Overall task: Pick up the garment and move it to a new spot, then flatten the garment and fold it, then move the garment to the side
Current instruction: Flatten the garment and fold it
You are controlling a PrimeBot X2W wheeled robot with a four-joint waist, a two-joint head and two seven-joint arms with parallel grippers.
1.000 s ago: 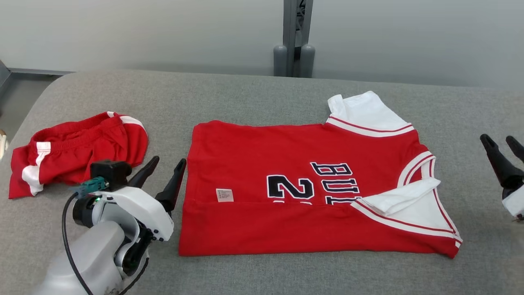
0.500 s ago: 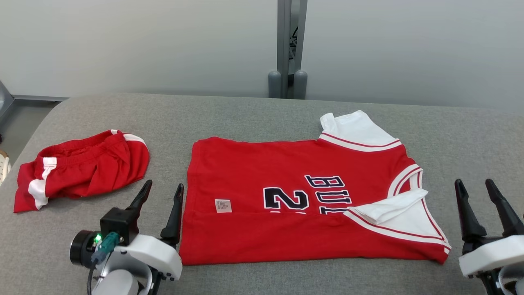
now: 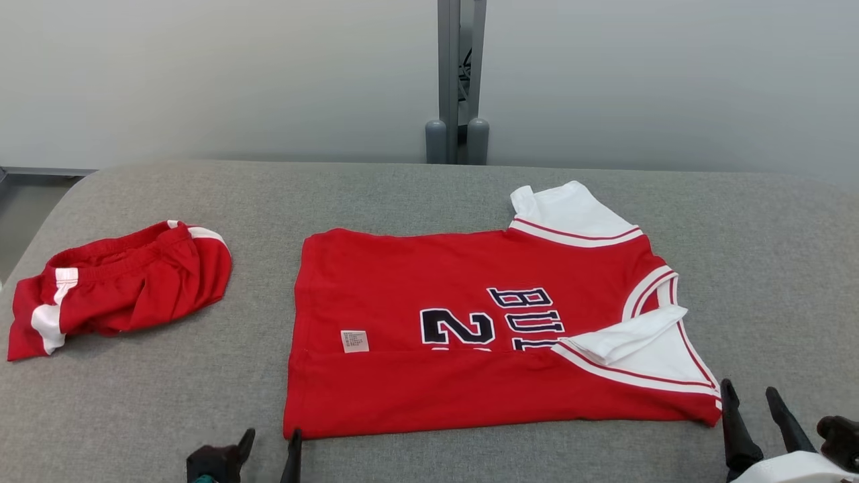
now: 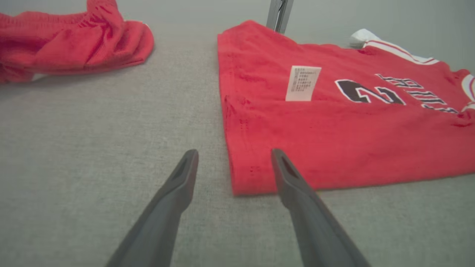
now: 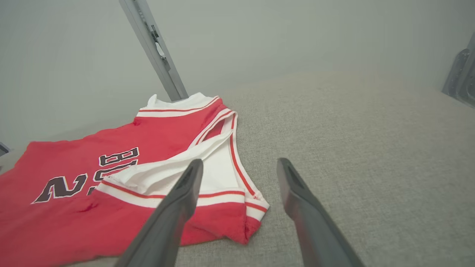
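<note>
Although the jersey (image 3: pixel 496 335) already lies spread flat near the middle of the table (image 3: pixel 402 194), the folding looks only part done. Its 6 o'clock long side is turned up over the body in a broad red band. The edge of that band cuts across the bottoms of the dark printed number and letters. The near white sleeve (image 3: pixel 624 335) is tucked inward across the chest, while the far white sleeve (image 3: pixel 570 211) sticks out at 12 o'clock, unfolded. As I judge it, the pick-up, the move to a new spot and the flattening are finished, and one lengthwise fold is in. What is left is probably the matching fold from the 12 o'clock side, a fold or two across the length, and the shift to the side.

The garment lies sideways to the robot, with the hem toward 9 o'clock and the neck and striped shoulder trim toward 3 o'clock. It is red, with a small white label (image 3: pixel 354 341) showing on the body near the hem. The cloth sits smooth, with light puckers along the hem edge in the left wrist view.

The left gripper (image 3: pixel 272 436) sits at the jersey's 7 o'clock corner, jaws spread and empty. Whether either tip touches the cloth I cannot tell. The right gripper (image 3: pixel 749 390) sits at the 4 o'clock corner, jaws likewise released and holding nothing. Red shorts (image 3: pixel 121 288) lie crumpled well apart at 9 o'clock.
</note>
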